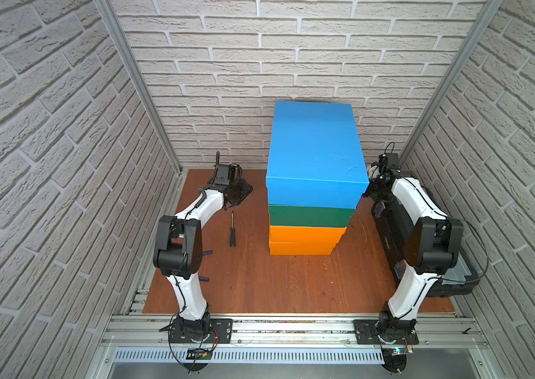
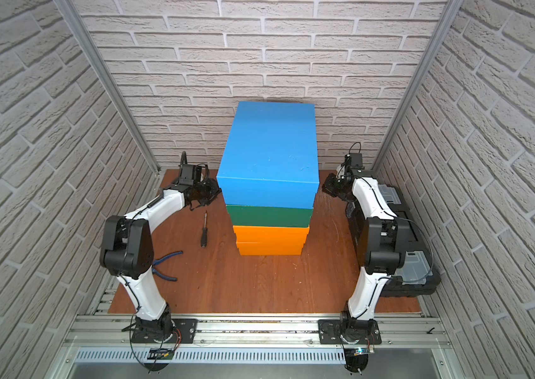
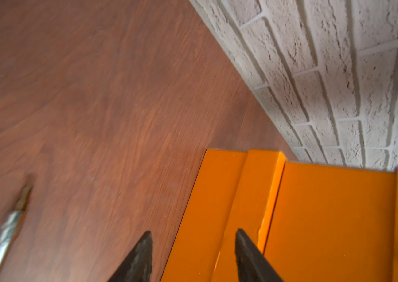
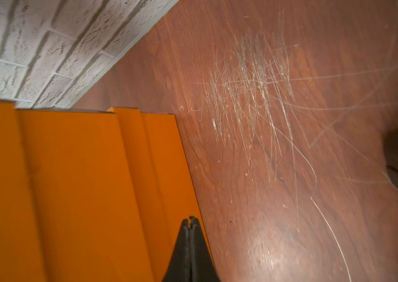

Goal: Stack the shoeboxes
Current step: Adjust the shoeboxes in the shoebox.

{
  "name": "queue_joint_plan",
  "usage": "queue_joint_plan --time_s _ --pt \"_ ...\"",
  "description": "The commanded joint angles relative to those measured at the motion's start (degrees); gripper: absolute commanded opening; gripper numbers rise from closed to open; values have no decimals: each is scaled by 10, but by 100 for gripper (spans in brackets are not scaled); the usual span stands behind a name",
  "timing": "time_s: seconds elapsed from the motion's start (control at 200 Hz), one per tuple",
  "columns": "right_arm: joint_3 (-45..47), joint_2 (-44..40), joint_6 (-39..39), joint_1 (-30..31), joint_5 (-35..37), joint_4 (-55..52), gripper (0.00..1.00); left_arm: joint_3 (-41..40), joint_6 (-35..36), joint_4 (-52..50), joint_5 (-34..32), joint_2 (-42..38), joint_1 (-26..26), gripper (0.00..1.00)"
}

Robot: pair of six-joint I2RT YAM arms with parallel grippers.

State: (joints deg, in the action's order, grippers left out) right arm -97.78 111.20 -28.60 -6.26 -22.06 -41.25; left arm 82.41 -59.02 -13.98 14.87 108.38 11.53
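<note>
The shoeboxes stand in one stack at the back middle of the table in both top views: a blue box (image 1: 317, 147) (image 2: 267, 151) on top, a dark green box (image 1: 309, 216) under it, then two orange boxes (image 1: 305, 233) (image 1: 302, 248). My left gripper (image 1: 239, 193) (image 3: 193, 232) hangs low, just left of the stack. It is open and empty, aimed along the orange boxes' side (image 3: 217, 195). My right gripper (image 2: 330, 188) (image 4: 191, 218) is shut and empty, low at the stack's right side beside the orange boxes (image 4: 71, 183).
A screwdriver (image 1: 232, 229) (image 3: 10, 232) lies on the wooden table (image 1: 276, 285) left of the stack. Blue-handled pliers (image 2: 166, 265) lie near the left arm. A black toolbox (image 2: 404, 262) sits along the right wall. Brick walls enclose three sides.
</note>
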Motion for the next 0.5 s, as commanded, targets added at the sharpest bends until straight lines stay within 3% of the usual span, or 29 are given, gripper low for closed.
queue_joint_plan --time_s 0.0,0.495 --pt "-37 17 2 19 12 10 3 40 -13 36 17 37 9 55" --pt "-62 99 -22 61 24 64 3 141 -36 47 34 156 38 55"
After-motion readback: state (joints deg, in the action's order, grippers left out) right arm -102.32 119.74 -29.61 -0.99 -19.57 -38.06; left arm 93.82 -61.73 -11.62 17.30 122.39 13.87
